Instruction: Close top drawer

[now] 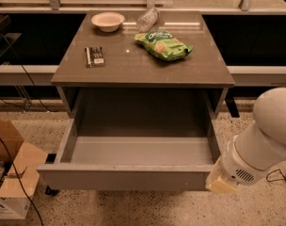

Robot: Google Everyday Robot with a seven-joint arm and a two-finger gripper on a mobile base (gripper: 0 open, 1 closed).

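Grey top drawer [124,177] stands pulled far out, its front's right end just beside the gripper [221,183], low at the right; how wide the gripper stands I cannot tell. Beyond and left of it, a green chip bag [164,44] and white bowl [107,20] lie on the cabinet top [133,69].

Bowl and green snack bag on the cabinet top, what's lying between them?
A clear plastic bottle on its side, in the camera view. The gripper is low right, by the front corner of the open top drawer.
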